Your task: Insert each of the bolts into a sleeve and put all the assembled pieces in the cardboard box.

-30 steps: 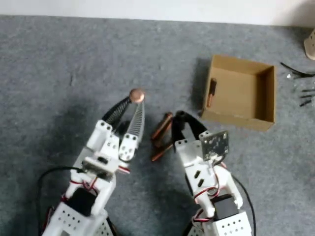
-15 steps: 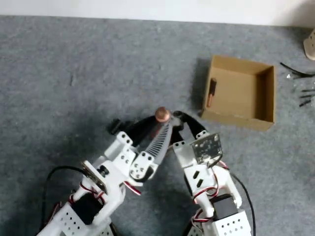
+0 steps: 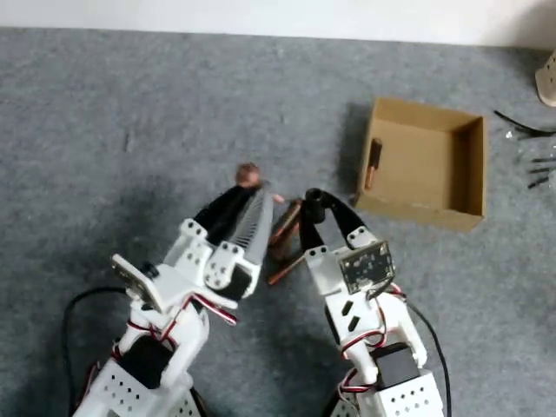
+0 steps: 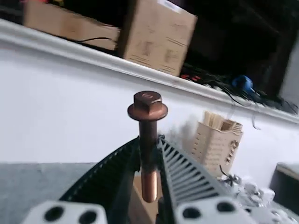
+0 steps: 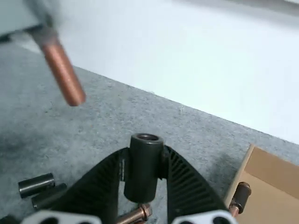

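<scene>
White plastic arms (image 3: 161, 356) with red and black cables (image 3: 221, 308) carry a left pincer (image 3: 250, 187) of one black, one white ribbed finger and an all-black right pincer (image 3: 314, 204).

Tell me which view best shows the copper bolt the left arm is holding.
The left wrist view: the copper-coloured metal hex-flange bolt is visible from head to tip, clamped in the left pincer. The high view shows mostly its head; the right wrist view shows its lower shank.
</scene>
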Tool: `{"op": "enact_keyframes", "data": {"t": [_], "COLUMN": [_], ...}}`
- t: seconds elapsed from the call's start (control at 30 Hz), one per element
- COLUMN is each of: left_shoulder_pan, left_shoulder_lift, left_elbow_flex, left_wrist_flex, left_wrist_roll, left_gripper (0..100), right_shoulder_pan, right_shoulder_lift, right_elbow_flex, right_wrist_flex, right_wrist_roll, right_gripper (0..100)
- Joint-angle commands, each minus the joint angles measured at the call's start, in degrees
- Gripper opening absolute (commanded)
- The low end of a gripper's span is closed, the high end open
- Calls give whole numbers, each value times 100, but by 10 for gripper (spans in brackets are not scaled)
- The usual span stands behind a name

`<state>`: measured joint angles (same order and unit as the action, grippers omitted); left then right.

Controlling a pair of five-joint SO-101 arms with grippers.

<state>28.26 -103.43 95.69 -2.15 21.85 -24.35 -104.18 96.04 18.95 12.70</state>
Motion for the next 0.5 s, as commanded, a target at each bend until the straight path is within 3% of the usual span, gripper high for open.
{"op": "enact_keyframes", "data": {"t": [0.0, 0.47], "left_shoulder_pan": [-84, -75], "left_shoulder_lift": [-84, -75], "left_elbow_flex": [-330, -497], "left_wrist_flex": [255, 519], "left_wrist_roll": [149, 176], "left_gripper": [6, 6], "right_shoulder_pan": [-215, -673], "right_shoulder_lift": [-119, -119], "right_elbow_flex": [752, 760], "right_wrist_flex": [-198, 110], "right_wrist_roll": [281, 589], "right_gripper": [5, 5]}}
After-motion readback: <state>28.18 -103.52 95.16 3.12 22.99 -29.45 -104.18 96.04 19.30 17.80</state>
